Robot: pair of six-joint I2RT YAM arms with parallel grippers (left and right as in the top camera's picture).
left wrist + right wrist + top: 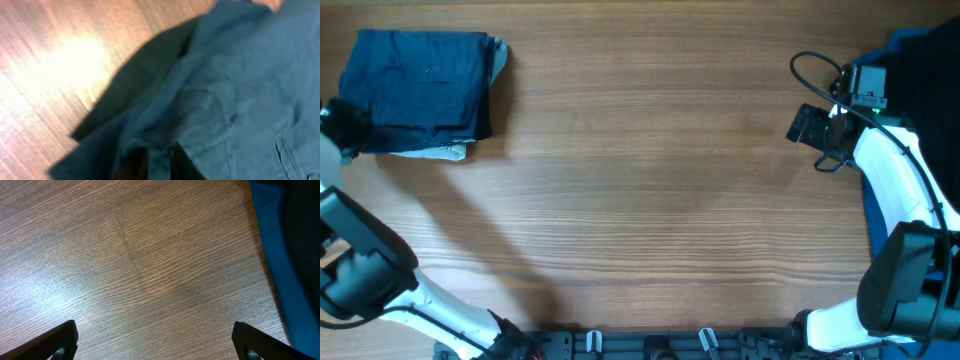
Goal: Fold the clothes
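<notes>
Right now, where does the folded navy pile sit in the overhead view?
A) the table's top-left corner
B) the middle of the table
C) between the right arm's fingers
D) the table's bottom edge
A: the overhead view shows the folded clothes lying at the top-left corner of the table, while the right fingers are spread open over bare wood.
</notes>
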